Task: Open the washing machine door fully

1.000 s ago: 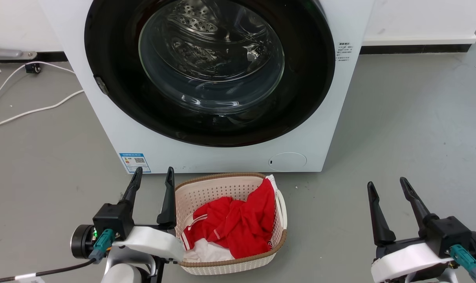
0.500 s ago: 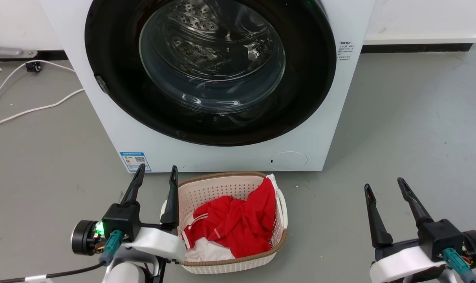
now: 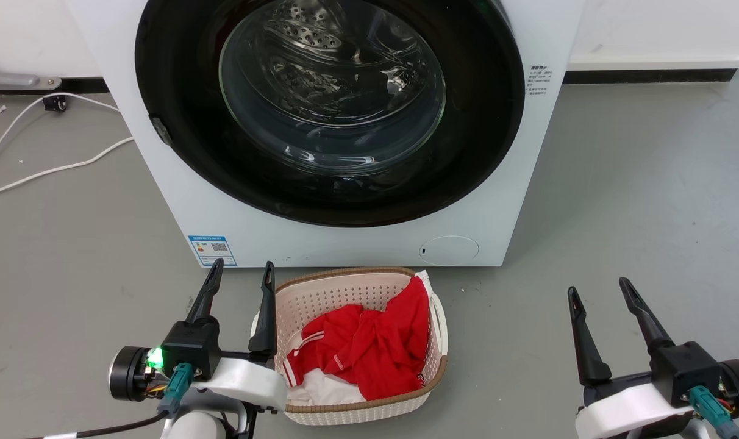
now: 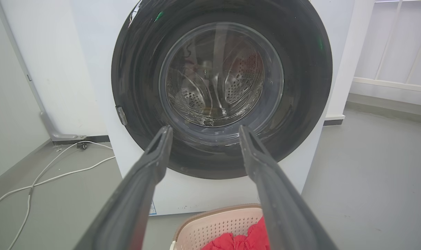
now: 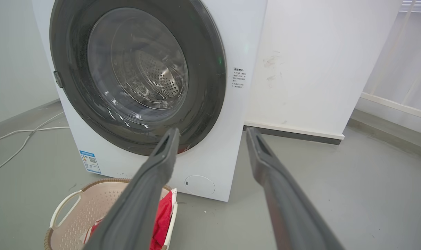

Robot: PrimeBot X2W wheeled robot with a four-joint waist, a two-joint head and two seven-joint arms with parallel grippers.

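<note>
One washing machine door, with a glossy black rim round a bulging clear glass bowl, sits shut flush on the white machine. It is up and ahead of both claws and well apart from each, so the task looks not yet started. The steel drum shows through the glass. A small grey tab sits on the rim, ahead and up-left of the left claw; I judge it to be the catch side and the likely pull spot. The left claw is low near the floor, fingers spread, nothing between them, pointing at the machine. Its wrist view frames the lower glass between the fingers, so it looks lined up for a reach. The right claw is also spread and empty, low, past the machine's right corner, probably parked out of the door's swing. A laundry basket sits just right of the left claw's right finger; whether they touch is unclear. It holds red clothes and stands under the door, presumably staged for loading. A round white flap is ahead, between the claws. A white cable lies left of the left claw.
</note>
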